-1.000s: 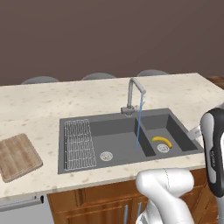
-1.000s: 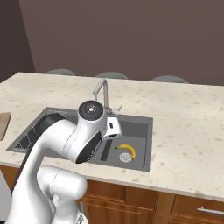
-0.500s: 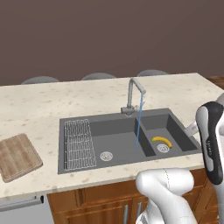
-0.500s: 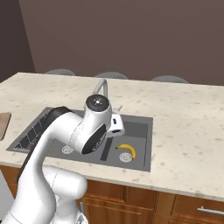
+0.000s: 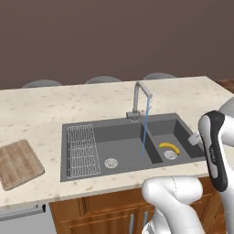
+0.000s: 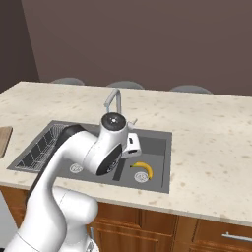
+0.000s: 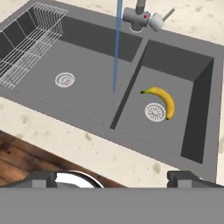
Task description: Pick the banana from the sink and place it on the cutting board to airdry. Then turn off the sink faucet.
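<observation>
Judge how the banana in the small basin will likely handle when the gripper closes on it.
The banana is small and curved, so probably light but apt to pivot between flat fingers. It lies by the drain with water running into the neighbouring basin, so its skin may be wet and slippery.

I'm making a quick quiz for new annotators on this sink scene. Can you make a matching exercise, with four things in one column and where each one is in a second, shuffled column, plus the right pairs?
Things:
1. banana
2. cutting board
3. white wire rack
4. water stream

Places:
A. on the counter, left of the sink
B. in the small basin, beside the round drain
C. falling from the sink faucet into the large basin
D. at the left end of the large basin

Pairs: 1-B, 2-A, 3-D, 4-C
</observation>
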Motion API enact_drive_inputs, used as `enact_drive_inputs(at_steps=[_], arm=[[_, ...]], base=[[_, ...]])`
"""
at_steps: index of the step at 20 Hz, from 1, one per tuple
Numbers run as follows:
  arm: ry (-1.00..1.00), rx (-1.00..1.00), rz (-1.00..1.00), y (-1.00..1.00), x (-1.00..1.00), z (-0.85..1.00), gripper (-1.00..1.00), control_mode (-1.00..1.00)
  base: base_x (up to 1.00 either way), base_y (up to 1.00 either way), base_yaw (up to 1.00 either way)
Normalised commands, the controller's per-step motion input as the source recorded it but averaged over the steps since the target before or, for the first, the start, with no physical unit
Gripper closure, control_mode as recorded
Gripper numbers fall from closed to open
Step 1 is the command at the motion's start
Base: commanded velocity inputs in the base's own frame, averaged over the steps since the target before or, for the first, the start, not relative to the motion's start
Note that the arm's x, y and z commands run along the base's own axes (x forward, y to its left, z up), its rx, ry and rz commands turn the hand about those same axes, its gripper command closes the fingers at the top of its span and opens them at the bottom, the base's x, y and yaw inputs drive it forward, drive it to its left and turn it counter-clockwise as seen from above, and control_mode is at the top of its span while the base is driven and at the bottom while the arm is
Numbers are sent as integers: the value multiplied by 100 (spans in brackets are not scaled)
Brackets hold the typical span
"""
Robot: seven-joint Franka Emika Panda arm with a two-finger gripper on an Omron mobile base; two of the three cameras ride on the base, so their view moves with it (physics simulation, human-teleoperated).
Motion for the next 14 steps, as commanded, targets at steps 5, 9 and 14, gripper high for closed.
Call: enact_drive_inputs(at_steps=[5, 9, 14], arm=[[7, 0, 0, -9, 21, -7, -100, -100], [9, 0, 0, -17, 22, -6, -100, -100], [8, 0, 1, -15, 23, -17, -100, -100]], base=[[0, 0, 0], [0, 0, 0], [0, 0, 0]])
